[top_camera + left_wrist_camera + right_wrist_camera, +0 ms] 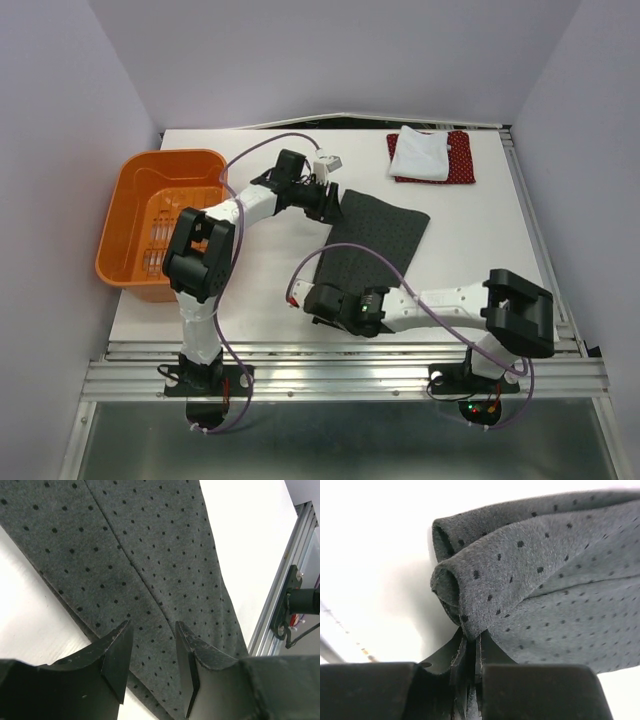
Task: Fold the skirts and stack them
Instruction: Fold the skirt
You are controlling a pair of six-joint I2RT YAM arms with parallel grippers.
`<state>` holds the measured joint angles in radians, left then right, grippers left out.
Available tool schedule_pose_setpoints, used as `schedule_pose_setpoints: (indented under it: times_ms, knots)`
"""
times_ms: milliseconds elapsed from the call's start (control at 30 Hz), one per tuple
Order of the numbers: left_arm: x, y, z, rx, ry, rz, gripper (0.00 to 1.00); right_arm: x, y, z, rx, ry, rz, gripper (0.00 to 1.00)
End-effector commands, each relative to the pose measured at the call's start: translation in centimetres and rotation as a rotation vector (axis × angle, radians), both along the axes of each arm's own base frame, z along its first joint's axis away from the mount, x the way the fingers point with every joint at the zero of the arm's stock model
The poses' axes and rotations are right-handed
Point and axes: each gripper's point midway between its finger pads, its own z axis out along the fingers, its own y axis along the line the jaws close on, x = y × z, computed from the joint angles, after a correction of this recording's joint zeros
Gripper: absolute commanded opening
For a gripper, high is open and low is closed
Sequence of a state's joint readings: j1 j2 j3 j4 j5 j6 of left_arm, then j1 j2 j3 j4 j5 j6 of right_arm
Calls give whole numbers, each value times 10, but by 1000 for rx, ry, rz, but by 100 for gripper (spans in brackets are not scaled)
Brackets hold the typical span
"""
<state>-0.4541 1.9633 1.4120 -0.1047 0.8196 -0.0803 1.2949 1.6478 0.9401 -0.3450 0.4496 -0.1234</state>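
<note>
The dark grey dotted skirt (375, 238) lies in the middle of the table. My right gripper (318, 300) is shut on its near left corner, which bunches up over the jaws in the right wrist view (520, 580). My left gripper (330, 200) is open at the skirt's far left corner; in the left wrist view the grey cloth (150, 560) lies between and beyond the fingers (117, 650). The white skirt (420, 152) lies folded on the red dotted skirt (458, 160) at the back right.
An orange plastic basket (130, 220) stands at the table's left edge. A metal rail (350, 360) runs along the near edge and another (530, 220) along the right side. Purple cables loop over both arms.
</note>
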Motion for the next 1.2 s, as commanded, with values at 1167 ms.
schedule_pose_setpoints:
  times_ms: [1167]
  knots:
    - [-29,56,-91,188,303,55,25,35,17,142,388,552,332,0]
